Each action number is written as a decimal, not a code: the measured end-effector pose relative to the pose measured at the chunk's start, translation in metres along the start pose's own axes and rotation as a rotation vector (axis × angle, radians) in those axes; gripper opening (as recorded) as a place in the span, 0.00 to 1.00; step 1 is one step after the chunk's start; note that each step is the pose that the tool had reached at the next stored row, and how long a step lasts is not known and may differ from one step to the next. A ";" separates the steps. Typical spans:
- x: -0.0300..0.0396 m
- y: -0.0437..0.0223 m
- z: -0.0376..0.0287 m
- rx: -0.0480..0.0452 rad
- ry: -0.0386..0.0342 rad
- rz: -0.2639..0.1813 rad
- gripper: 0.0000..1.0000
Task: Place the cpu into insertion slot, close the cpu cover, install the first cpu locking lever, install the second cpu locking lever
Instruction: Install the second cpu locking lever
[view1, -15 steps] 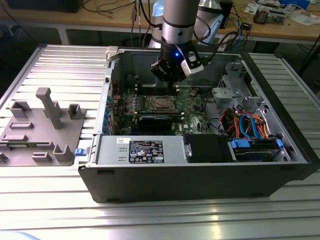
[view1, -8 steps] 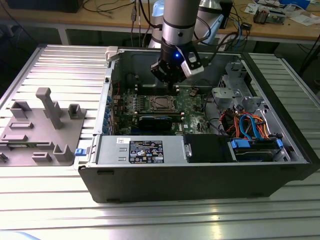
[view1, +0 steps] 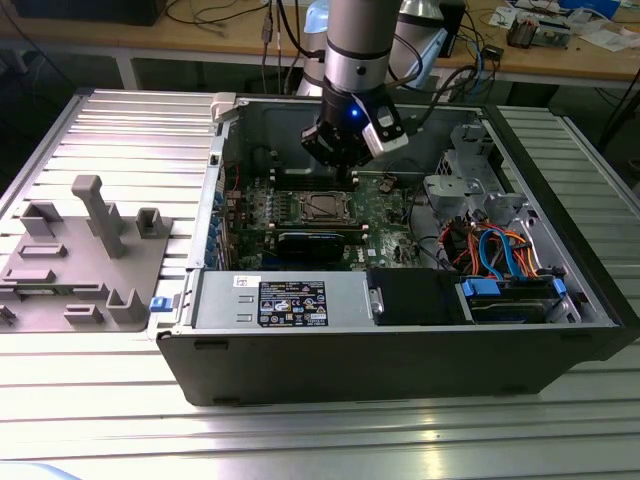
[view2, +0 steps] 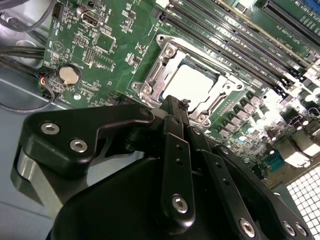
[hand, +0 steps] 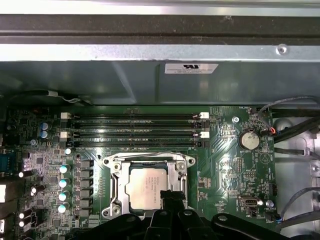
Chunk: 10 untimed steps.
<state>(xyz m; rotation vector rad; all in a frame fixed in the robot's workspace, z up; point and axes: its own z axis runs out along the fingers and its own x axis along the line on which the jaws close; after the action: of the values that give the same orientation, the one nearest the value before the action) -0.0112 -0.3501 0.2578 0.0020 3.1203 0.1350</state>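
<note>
The cpu (hand: 149, 186), a small flat square chip with a silver-grey metal top, lies seated in the insertion slot (hand: 116, 186), the square socket with a silvery rim on the green motherboard (hand: 225, 150); in the second wrist view the chip (view2: 192, 82) shows bright through the square window of the cpu cover (view2: 165, 65), the thin silvery frame plate, which lies flat over the socket. The black gripper (view2: 176, 107) hangs just above the far edge of the socket, its fingers (view2: 172, 122) pressed together with nothing between them; whether the tips touch the frame I cannot tell. In the exterior view the arm's gripper (view1: 345, 172) reaches down into the open dark-grey computer case (view1: 400, 360), just behind the socket (view1: 322, 207); the case sits on a ribbed metal table (view1: 120, 130); a grey moulded fixture (view1: 90, 250) stands on the table at the exterior view's left, right beside the case.
</note>
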 end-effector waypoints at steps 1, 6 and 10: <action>0.0000 -0.0008 -0.0001 0.0000 0.0000 0.000 0.11; 0.0000 -0.0050 -0.0004 0.0000 0.0000 0.000 0.11; 0.0000 -0.0074 -0.0006 0.0000 -0.0001 0.000 0.11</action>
<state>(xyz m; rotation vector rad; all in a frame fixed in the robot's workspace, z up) -0.0112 -0.3575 0.2577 0.0022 3.1202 0.1350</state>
